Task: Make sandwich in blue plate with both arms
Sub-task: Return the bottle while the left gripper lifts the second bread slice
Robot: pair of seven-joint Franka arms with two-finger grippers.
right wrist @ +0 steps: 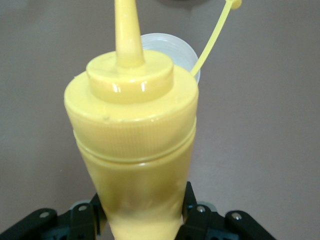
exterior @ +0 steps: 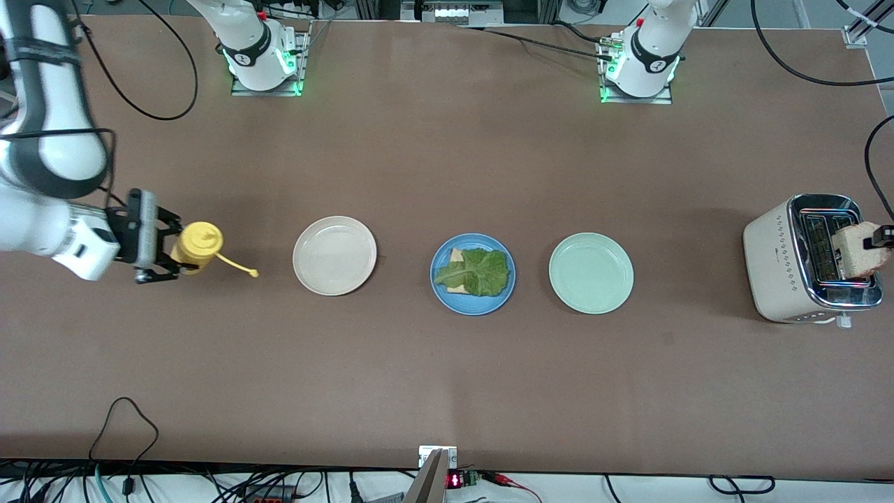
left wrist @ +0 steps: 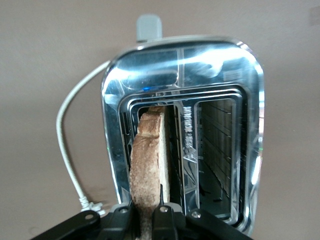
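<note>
Now the left gripper (exterior: 876, 242) pinches a bread slice (exterior: 858, 251) over the toaster (exterior: 803, 262) to top the lettuce (exterior: 477, 272) on the mid-tabletop blue plate (exterior: 473, 304), while the right gripper (exterior: 166, 241) clamps the mustard bottle (exterior: 198, 246).

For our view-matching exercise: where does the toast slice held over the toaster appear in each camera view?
Front view: toast slice at the left arm's end of the table, over the toaster.
Left wrist view: toast slice in the left end effector, half in a slot.
Right wrist view: not in it.
Shared landmark: the toaster.
</note>
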